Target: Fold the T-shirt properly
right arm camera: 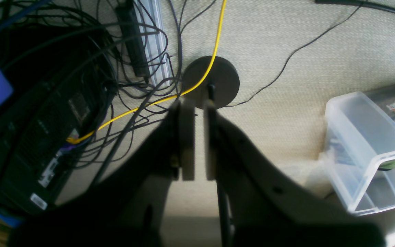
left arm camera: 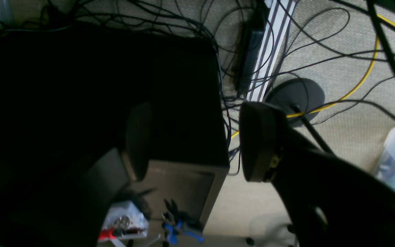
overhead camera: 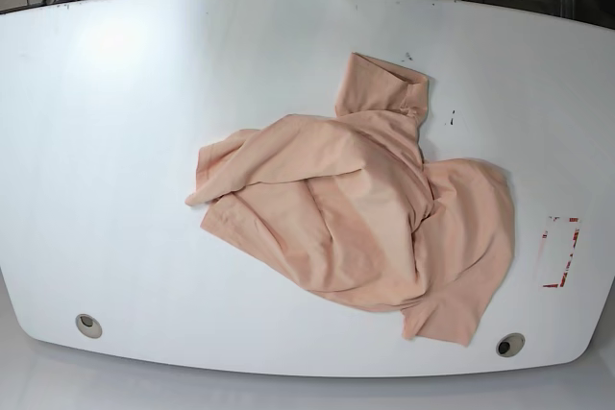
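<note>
The peach T-shirt (overhead camera: pixel 365 204) lies crumpled in a loose heap on the white table (overhead camera: pixel 125 160), right of centre, with one sleeve pointing to the far edge and another toward the near right corner. Neither arm appears in the base view. In the left wrist view my left gripper (left arm camera: pixel 197 144) hangs over the floor, its fingers (left arm camera: pixel 257 144) wide apart with nothing between them. My right gripper (right arm camera: pixel 199 137) in the right wrist view also hangs over the floor. Its fingers (right arm camera: pixel 187 137) stand nearly together, holding nothing.
A red marking (overhead camera: pixel 559 252) sits near the table's right edge, and two round grommets (overhead camera: pixel 88 325) (overhead camera: pixel 509 344) near the front edge. Below the wrists lie tangled cables (right arm camera: pixel 122 103), a black computer case (left arm camera: pixel 170 103), a round stand base (right arm camera: pixel 211 80) and clear plastic bins (right arm camera: pixel 365 144).
</note>
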